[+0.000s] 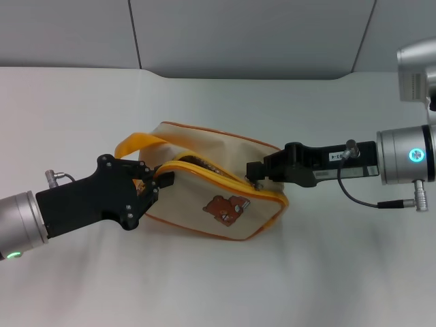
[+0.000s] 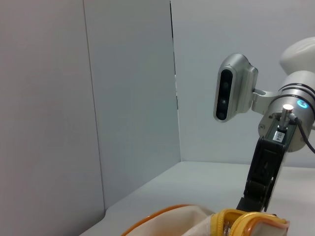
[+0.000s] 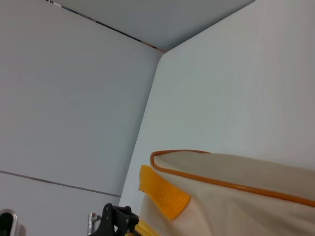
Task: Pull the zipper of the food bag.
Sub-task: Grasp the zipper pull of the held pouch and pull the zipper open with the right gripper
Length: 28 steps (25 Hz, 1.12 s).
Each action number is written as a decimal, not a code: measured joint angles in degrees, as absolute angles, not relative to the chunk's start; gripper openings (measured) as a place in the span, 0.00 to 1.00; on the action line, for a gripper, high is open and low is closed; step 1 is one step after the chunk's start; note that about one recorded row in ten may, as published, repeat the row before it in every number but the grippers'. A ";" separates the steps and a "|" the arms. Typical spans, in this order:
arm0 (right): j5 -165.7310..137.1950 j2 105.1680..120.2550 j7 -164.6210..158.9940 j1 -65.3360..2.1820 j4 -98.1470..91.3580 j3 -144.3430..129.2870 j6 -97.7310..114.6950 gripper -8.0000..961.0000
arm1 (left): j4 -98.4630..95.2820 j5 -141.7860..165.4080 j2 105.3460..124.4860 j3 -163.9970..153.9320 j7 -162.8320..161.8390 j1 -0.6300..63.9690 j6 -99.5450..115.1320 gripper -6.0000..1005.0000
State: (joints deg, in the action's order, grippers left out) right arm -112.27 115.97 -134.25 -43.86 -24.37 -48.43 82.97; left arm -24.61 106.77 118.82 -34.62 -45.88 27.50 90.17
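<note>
The cream food bag (image 1: 211, 187) with yellow-orange piping, an orange loop handle (image 1: 133, 144) and a brown bear patch (image 1: 227, 208) lies on the white table. Its zip track gapes open along the top from the left end nearly to my right gripper. My left gripper (image 1: 158, 181) is shut on the bag's left end, below the handle. My right gripper (image 1: 255, 174) reaches in from the right and is shut on the zipper (image 1: 257, 182), whose small grey pull barely shows under the fingertips. The left wrist view shows the bag's top (image 2: 197, 223) and my right gripper (image 2: 253, 199) behind it.
The white table (image 1: 218, 286) stretches around the bag, with grey wall panels (image 1: 238, 34) at the back. The right wrist view shows the bag's side (image 3: 236, 201), the handle (image 3: 162, 192) and my left gripper (image 3: 115, 220) farther off.
</note>
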 joint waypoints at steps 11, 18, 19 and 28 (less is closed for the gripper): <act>-116.62 116.46 -133.78 -38.98 -32.36 -48.06 81.87 0.01 | -24.61 105.95 118.57 -34.45 -46.35 27.36 88.71 0.08; -116.22 116.15 -134.15 -37.40 -33.09 -45.46 83.11 0.02 | -24.63 105.77 118.52 -34.45 -46.32 27.18 88.63 0.08; -116.14 115.67 -134.30 -38.28 -31.65 -43.81 84.61 0.02 | -24.62 105.75 118.55 -34.45 -46.30 27.17 88.68 0.08; -116.26 113.33 -136.33 -43.11 -22.98 -42.47 86.18 0.07 | -24.61 105.73 118.64 -34.50 -46.14 27.18 89.18 0.09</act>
